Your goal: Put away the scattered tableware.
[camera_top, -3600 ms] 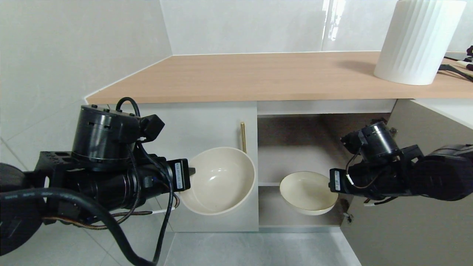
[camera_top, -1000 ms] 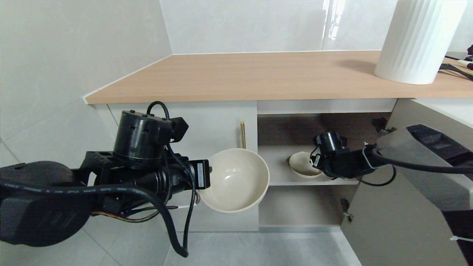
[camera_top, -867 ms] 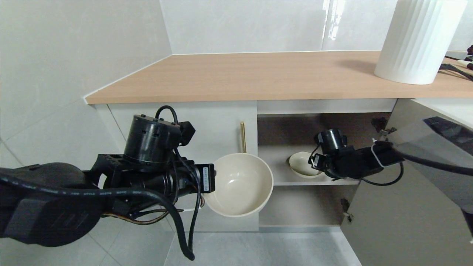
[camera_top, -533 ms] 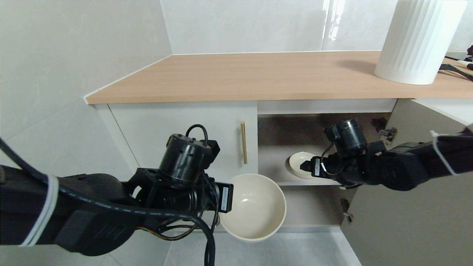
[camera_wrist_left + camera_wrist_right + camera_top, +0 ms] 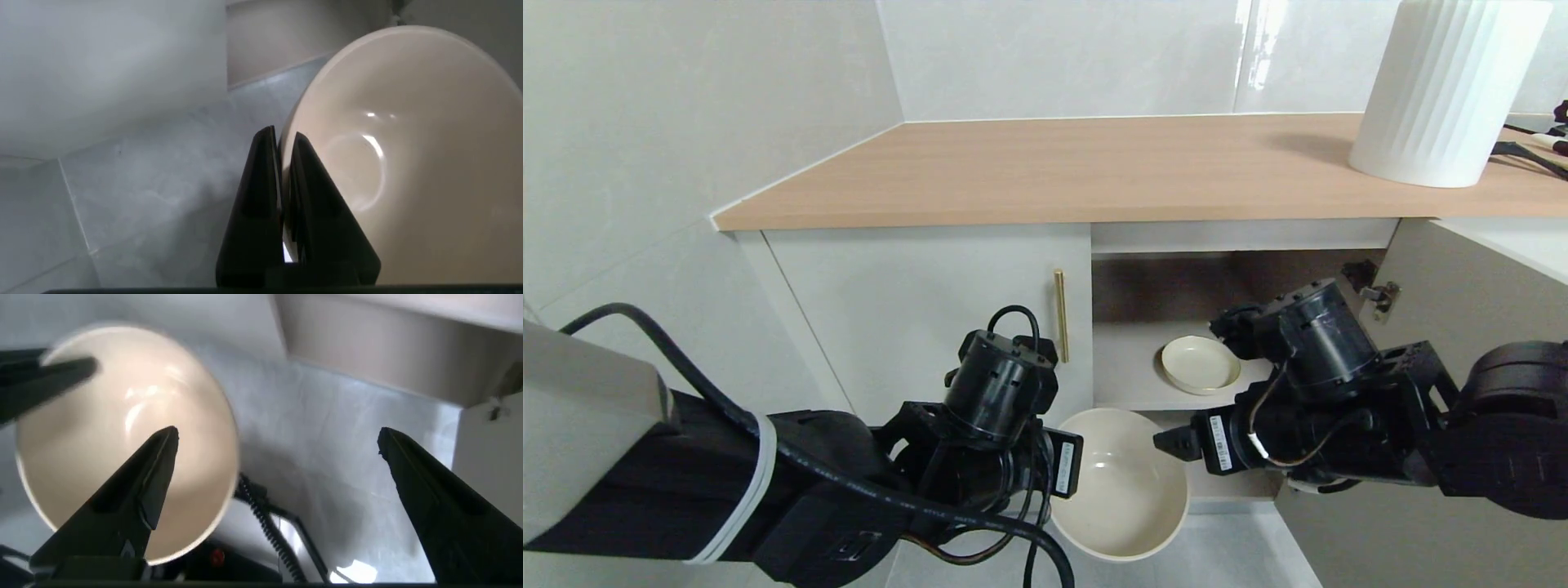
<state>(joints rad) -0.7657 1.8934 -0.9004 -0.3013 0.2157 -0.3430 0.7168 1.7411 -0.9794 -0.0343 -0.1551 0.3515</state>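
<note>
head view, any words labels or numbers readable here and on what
Left arm sticker: print too small to read.
Right arm sticker: print too small to read.
Bowl, plate, cabinet door, white ribbed container: no text seen.

Bright, soft light on my feeds
Glare on tiles [image 5: 1255,49] above the countertop [image 5: 1094,167], cabinet [image 5: 1176,286] dim below it; my right wrist view blurs the bowl [image 5: 163,416]

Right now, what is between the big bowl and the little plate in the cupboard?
In the head view, the tip of the right gripper and the front edge of the shelf lie between the bowl and the small plate.
</note>
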